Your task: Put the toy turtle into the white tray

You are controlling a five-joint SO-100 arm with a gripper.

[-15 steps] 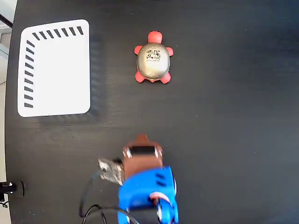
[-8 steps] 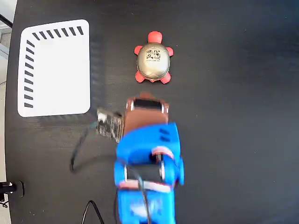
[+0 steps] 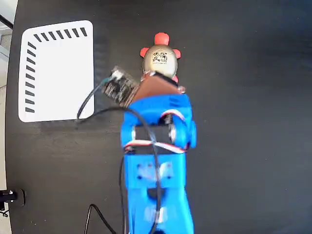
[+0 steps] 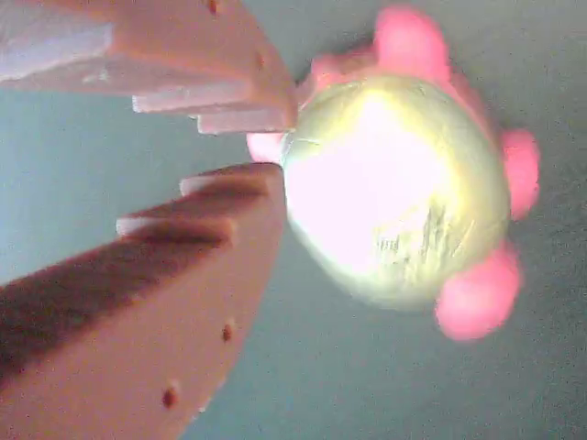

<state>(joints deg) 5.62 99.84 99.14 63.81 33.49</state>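
Note:
The toy turtle (image 3: 160, 57) lies on the black table, its gold-grey shell up and its red head pointing to the top of the fixed view. In the wrist view the toy turtle (image 4: 399, 188) fills the right half, just beyond the fingertips. My gripper (image 3: 152, 77) hangs over the turtle's rear edge and covers its back feet. Seen from the wrist, the gripper (image 4: 286, 147) has its brown jaws drawn almost together, holding nothing, with the tips at the shell's rim. The white tray (image 3: 56, 70) lies flat at the upper left, well apart from both.
The blue arm (image 3: 156, 161) stretches from the bottom edge up the middle of the table. A small circuit board (image 3: 117, 87) and a black cable (image 3: 85, 107) hang off its left side, close to the tray's right edge. The table's left edge (image 3: 9, 146) runs beside the tray.
The arm has reached upward across the table, from well below the turtle to right over its rear edge. Turtle and tray have not moved.

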